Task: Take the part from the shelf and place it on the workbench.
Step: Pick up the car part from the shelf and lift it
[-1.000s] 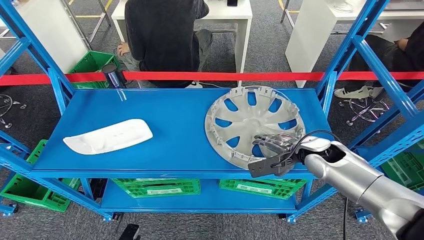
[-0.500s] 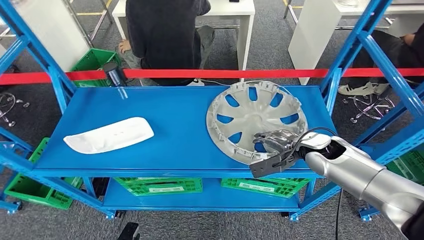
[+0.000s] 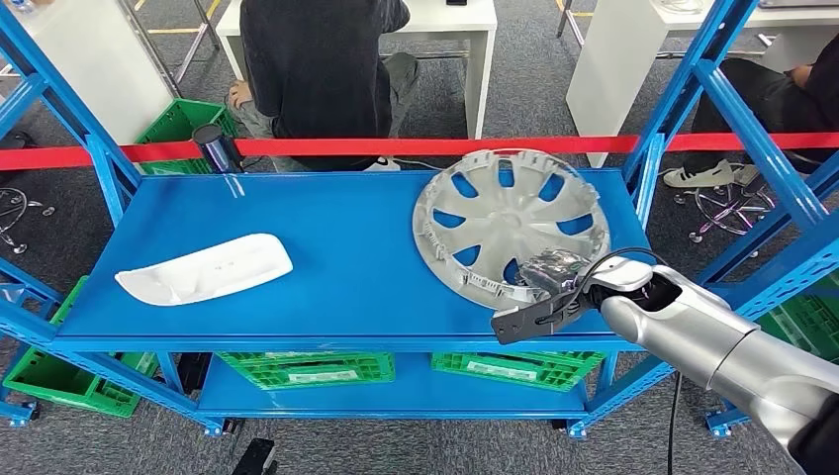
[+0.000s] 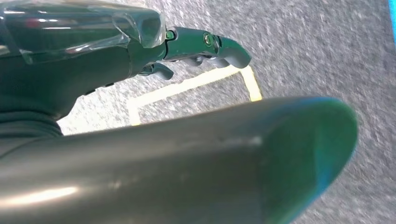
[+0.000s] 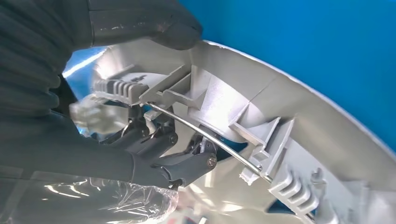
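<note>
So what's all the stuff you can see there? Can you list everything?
Wheel cover: one, silver-grey, right side of the shelf top, near edge gripped.
White part: one, white, left side of the shelf top.
Shelf: one, blue.
Crates: several, green, under and beside the shelf.
Barrier tape: one, red, behind the shelf.
Dark cylinder: one, back left corner.
Tables: white, behind.
People: two, seated, dark clothes.
Right hand: grey, grips the wheel cover's rim.
Left hand: dark, over grey floor, holds nothing.
</note>
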You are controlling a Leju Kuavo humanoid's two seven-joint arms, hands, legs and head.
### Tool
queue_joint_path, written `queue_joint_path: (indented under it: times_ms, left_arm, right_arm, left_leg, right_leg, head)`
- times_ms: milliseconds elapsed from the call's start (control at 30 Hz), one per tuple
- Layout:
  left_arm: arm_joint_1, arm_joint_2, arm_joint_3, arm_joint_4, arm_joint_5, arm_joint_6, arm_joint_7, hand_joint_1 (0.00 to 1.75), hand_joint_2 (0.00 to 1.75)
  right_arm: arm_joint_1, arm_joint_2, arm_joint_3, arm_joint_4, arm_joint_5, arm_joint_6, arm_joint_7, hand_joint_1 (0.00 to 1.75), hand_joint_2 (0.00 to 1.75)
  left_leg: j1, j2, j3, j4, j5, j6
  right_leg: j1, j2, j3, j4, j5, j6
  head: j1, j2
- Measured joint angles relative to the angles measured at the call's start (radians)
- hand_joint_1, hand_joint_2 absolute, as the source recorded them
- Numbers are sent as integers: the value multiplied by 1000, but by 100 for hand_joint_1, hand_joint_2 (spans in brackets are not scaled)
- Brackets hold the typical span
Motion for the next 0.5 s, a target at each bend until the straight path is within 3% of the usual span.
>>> queue_joint_path:
  times_ms: [100,133,200,267,300,367,400,433,500]
  left_arm:
    - [-1,1,1,0,1,0,-1,0,0]
    - [-2,0,2,0,1,0,-2,0,0]
    - [-2,-2,3,-1,1,-1,-2,0,0]
    - [-2,-5,5,-1,1,-2,-2,0,0]
    - [-1,-6,6,-1,1,-2,-3,0,0]
    - [-1,-7,7,0,4,-4,-3,0,0]
    - [-1,-7,7,0,5,-5,-4,0,0]
    - [-1,-7,8,0,6,-7,-6,0,0]
    - [2,-6,9,0,8,-10,-11,0,0]
  right_arm:
    - [1,1,-2,5,0,-2,2,175,175]
    - [0,1,-2,7,0,-3,2,175,175]
    - [1,1,-3,10,1,-5,3,175,175]
    - [4,1,-2,13,1,-7,3,175,175]
    - [5,1,-2,14,1,-7,3,175,175]
    - [5,2,-4,17,0,-14,4,175,175]
    - [5,4,-7,17,0,-21,5,175,175]
    - [5,5,-11,17,-1,-31,6,175,175]
    - [5,11,-24,15,-3,-60,10,175,175]
  left_leg:
    - [6,2,19,-33,17,6]
    - [9,2,24,-42,23,7]
    - [9,2,24,-45,27,8]
    - [10,1,23,-43,25,6]
    - [12,0,23,-41,23,4]
    - [16,-2,22,-29,14,-8]
    - [16,-3,17,-19,8,-16]
    - [15,-3,12,-10,3,-22]
    - [12,-3,3,0,-2,-29]
  right_leg:
    - [0,-3,-15,22,-11,6]
    - [0,-4,-36,64,-31,5]
    - [-3,-4,-100,198,-83,4]
    - [-8,-5,-145,285,-104,15]
    - [-12,-5,-140,269,-90,27]
    - [-19,-9,-79,136,-34,51]
    - [-21,-10,-47,72,-13,54]
    - [-21,-9,-27,30,-1,51]
    - [-17,-4,-21,18,1,33]
  head:
    - [1,0]
    - [2,0]
    - [1,0]
    - [1,0]
    - [1,0]
    - [2,0]
    - [2,0]
    - [2,0]
    - [1,0]
